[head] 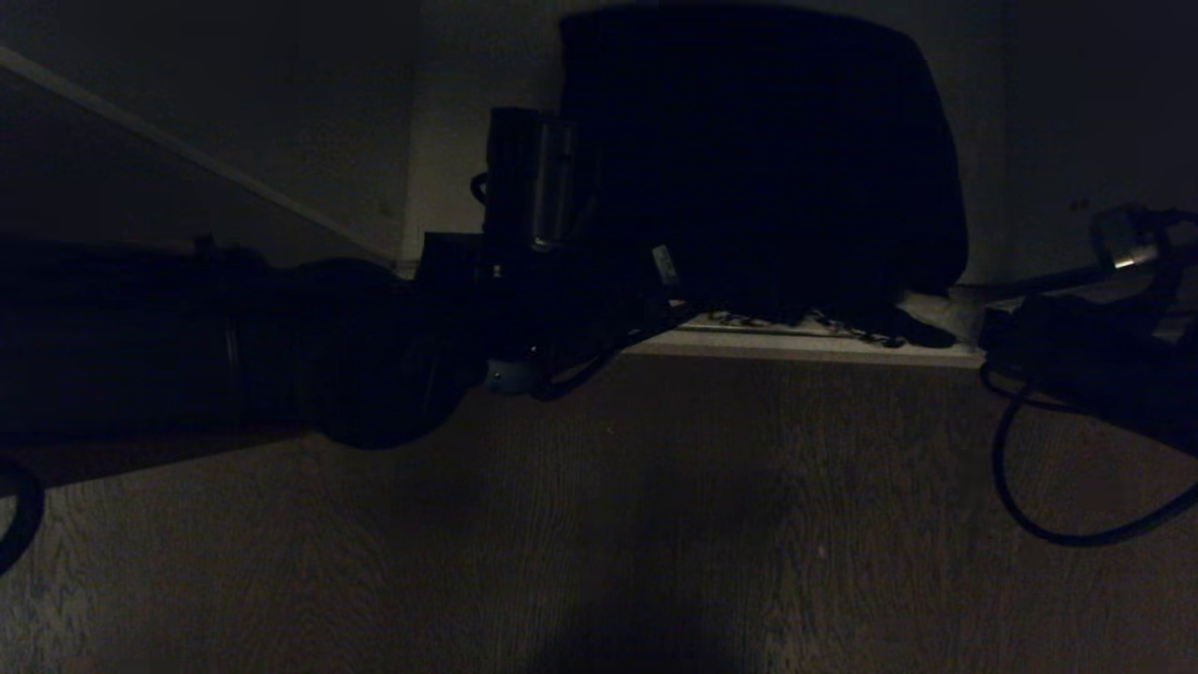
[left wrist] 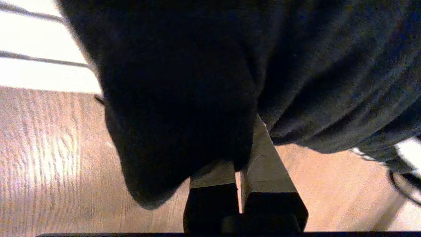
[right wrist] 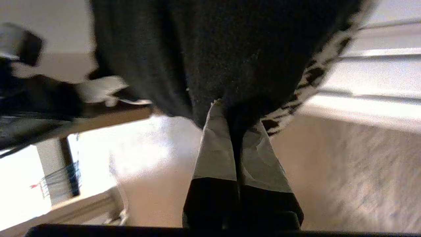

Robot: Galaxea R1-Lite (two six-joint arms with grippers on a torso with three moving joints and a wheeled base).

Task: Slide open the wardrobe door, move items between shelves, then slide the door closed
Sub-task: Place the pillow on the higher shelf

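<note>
The folded black soft garment (head: 763, 159) fills the upper middle of the head view, its lower edge at the front lip of the off-white shelf board (head: 805, 348) that crosses the middle of the frame, with brown wood-grain floor (head: 655, 524) below. The left gripper (left wrist: 239, 154) comes in from the left of the head view along its thick dark arm and meets the cloth at its lower left corner; in the left wrist view its pale jaws are pressed together on a fold of the black fabric, which bulges over and beside them. The right gripper (right wrist: 235, 121), at the right edge of the head view among its cables, is likewise closed on the garment: the right wrist view shows its two pale fingers pinched on the cloth's edge, beside a black-and-white patterned trim (right wrist: 306, 85). So both grippers hold the same piece, one at each lower corner. It looks light and limp, with no stiffness of its own: it will sag between the two holds and any loose layer may slide free or unfold when lifted. A thick bite through all folded layers near each end is the safer hold, and the two arms would need to rise together and keep their spacing, so the bundle neither stretches nor droops onto the shelf lip. The sliding door cannot be made out in this dim view.
</note>
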